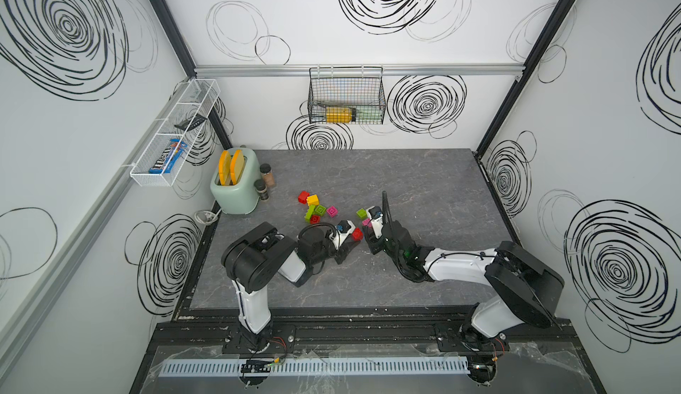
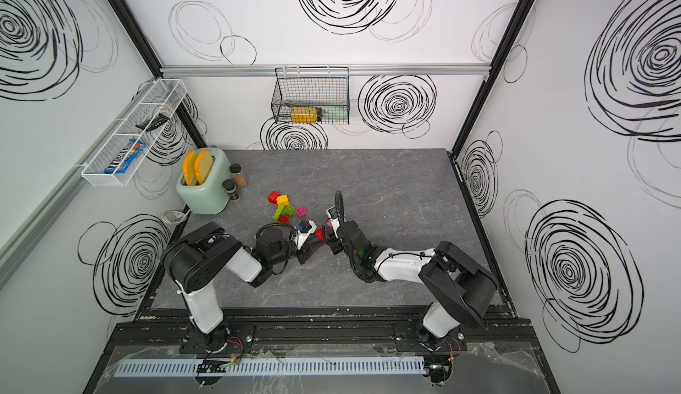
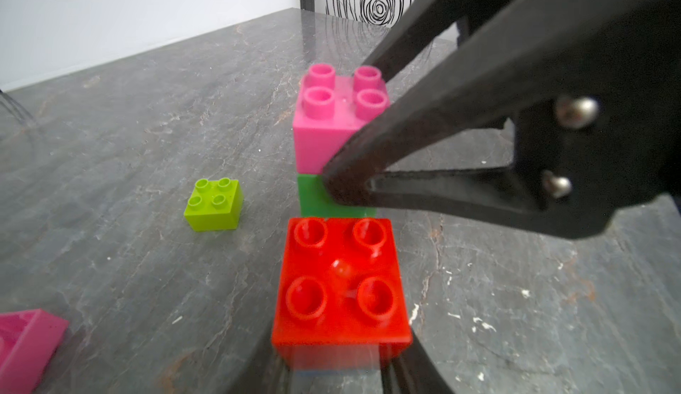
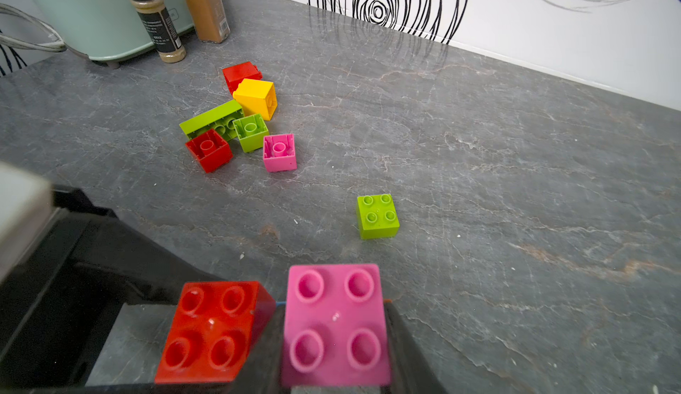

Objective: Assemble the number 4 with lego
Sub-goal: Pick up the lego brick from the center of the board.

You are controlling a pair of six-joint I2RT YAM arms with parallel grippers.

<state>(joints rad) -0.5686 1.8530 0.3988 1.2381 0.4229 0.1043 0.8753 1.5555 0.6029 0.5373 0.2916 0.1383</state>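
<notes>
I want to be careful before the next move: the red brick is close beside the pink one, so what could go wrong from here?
1. The red brick sits tilted beside the pink brick in the right wrist view; pressed like this, it may jam or pop out.
2. The left gripper and right gripper are very close in a top view, so they might collide.
3. The loose lime brick lies nearby and could be knocked away.
</notes>
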